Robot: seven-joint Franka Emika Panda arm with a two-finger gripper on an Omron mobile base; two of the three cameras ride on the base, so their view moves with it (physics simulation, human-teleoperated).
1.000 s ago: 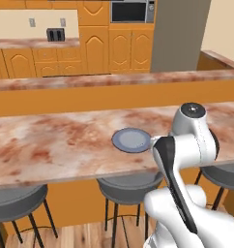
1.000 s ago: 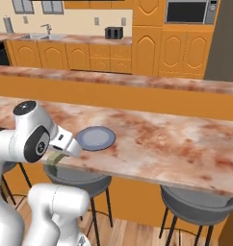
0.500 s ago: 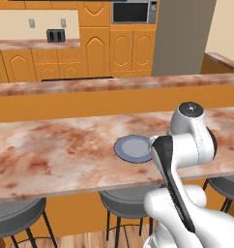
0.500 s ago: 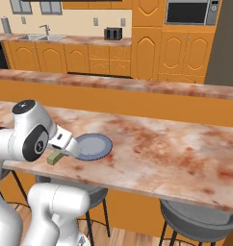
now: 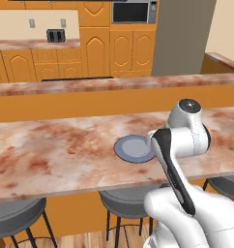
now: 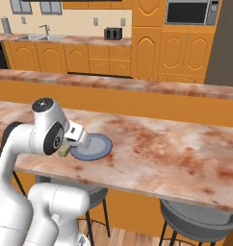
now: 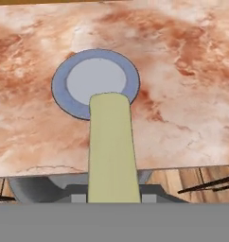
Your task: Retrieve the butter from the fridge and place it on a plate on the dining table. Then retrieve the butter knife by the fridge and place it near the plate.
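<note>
Left base view has hardly changed since the latest earlier picture: the scene has not slid, and the worktop [image 5: 51, 155] and plate [image 5: 134, 148] look as big and as close as before. The arm looks bent the same way as before. The worktop is long, with a reddish-brown marbled top. The plate is round, flat and blue-grey with a darker rim, and it lies just ahead of the gripper [image 7: 113, 196]. The gripper is pinching the butter [image 7: 111, 146], a pale-yellow stick. In the hand view the butter's far end covers the near edge of the plate.
</note>
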